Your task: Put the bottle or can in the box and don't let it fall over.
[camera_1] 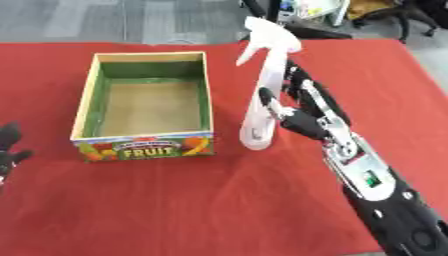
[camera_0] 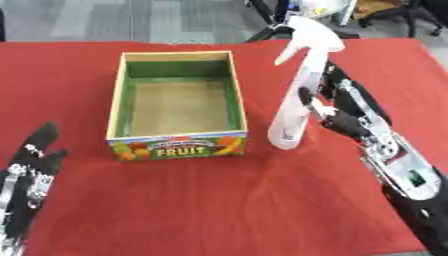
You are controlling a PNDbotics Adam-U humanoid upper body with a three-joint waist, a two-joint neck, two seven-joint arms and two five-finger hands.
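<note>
Red cloth covers the surface (camera_0: 219, 200), and on it the white spray bottle (camera_0: 293, 100) stands just right of the fruit box (camera_0: 175, 145), its base near the box's near right corner. The right hand (camera_0: 337, 112) comes in from the right with its fingers (camera_0: 306, 97) open at the bottle's body, not yet grasping it, about midway up. The bottle stands upright. The left hand (camera_0: 31, 170) rests at the near left edge, fingers released and pointing up. The box is open and looks empty. The bottle is tall and narrow, so it may tip if its base catches the box's right wall on the way over, or if it is set down tilted.
</note>
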